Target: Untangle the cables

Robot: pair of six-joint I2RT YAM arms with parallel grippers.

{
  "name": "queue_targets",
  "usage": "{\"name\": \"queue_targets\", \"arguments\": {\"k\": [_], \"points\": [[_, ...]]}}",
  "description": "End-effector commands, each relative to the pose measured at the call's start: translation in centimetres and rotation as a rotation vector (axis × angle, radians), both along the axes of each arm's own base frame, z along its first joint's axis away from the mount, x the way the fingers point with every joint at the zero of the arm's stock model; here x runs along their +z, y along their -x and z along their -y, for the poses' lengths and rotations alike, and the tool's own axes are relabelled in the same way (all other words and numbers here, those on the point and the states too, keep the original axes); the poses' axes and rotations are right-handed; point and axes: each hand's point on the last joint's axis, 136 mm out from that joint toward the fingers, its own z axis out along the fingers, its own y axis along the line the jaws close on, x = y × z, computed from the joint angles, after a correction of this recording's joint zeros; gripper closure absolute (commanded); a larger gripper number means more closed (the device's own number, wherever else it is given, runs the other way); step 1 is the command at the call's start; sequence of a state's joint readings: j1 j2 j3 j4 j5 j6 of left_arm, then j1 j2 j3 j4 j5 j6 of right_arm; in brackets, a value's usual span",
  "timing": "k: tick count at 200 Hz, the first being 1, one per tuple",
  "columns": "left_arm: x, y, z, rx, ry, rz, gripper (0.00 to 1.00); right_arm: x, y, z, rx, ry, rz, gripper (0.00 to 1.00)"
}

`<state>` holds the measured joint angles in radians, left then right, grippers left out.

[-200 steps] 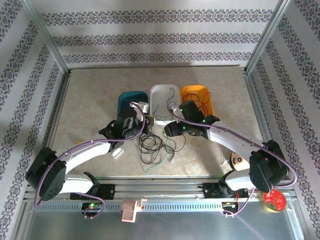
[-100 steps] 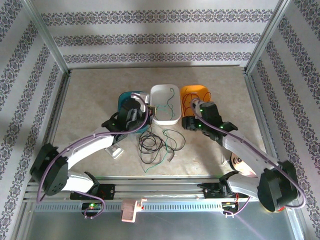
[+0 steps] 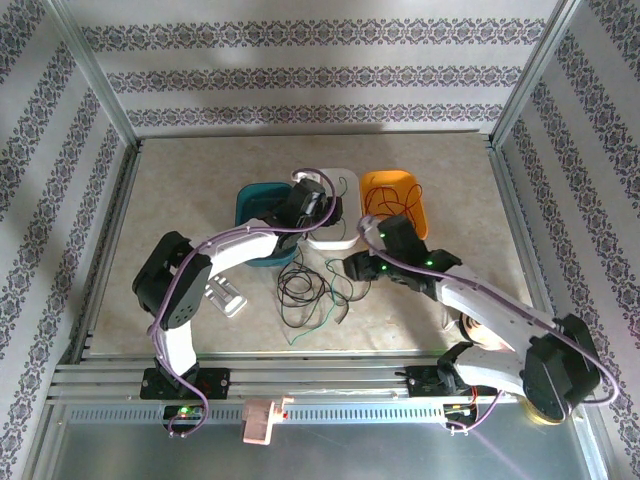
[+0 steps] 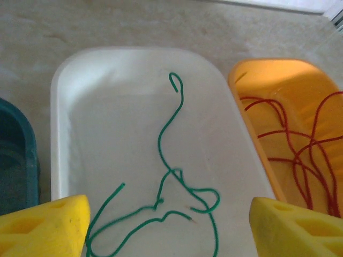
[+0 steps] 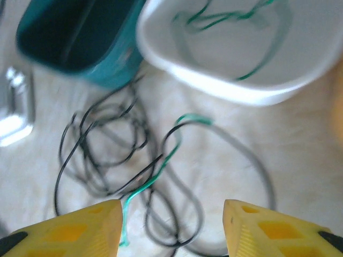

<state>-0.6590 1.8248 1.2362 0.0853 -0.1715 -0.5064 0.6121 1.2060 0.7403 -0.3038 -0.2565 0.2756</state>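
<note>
Hovering spread-fingered over the white plastic tray [image 4: 58, 107] where a green cable [image 4: 160, 144] lies colour-sorted, like the red wires [image 4: 313, 128] in the orange tray [image 4: 278, 67], the left gripper [image 4: 170, 227] holds nothing, while the right gripper [image 5: 172, 227], likewise unclenched, hangs above the black-and-green tabletop tangle [image 5: 102, 144], probably to pick.

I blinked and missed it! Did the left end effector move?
Yes. The left end effector swung right and farther back, from the teal tray's near edge to over the white tray.

Bright, even light; right wrist view blurred, cables [image 5: 153, 174] smeared; left wrist sharp
</note>
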Motion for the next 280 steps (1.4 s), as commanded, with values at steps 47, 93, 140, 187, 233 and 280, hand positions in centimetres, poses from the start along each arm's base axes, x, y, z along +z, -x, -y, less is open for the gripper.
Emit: {"name": "queue_targets", "arguments": {"k": [47, 93, 140, 187, 233, 280], "points": [[2.2, 4.7, -7.4, 0.156, -0.052, 0.043, 0.19, -3.4, 2.6, -4.6, 0.268, 0.061, -0.144, 0.56], [-0.1, 7.3, -9.5, 0.205, -0.049, -0.002, 0.19, -4.6, 1.7, -5.2, 0.257, 0.080, -0.171, 0.67], [-0.1, 7.2, -8.8, 0.188, -0.056, -0.001, 0.19, -5.6, 1.8, -5.1, 0.250, 0.089, -0.188, 0.68], [-0.7, 7.0, -8.0, 0.163, -0.062, -0.018, 0.18, -5.9, 1.7, -5.5, 0.257, 0.084, -0.184, 0.69], [-1.6, 7.2, -7.1, 0.123, -0.067, -0.046, 0.18, -5.2, 1.4, -5.1, 0.234, 0.076, -0.149, 0.93], [-2.6, 7.3, -4.4, 0.007, -0.046, -0.082, 0.19, -0.4, 1.0, -2.8, 0.157, -0.006, -0.048, 0.99]]}}
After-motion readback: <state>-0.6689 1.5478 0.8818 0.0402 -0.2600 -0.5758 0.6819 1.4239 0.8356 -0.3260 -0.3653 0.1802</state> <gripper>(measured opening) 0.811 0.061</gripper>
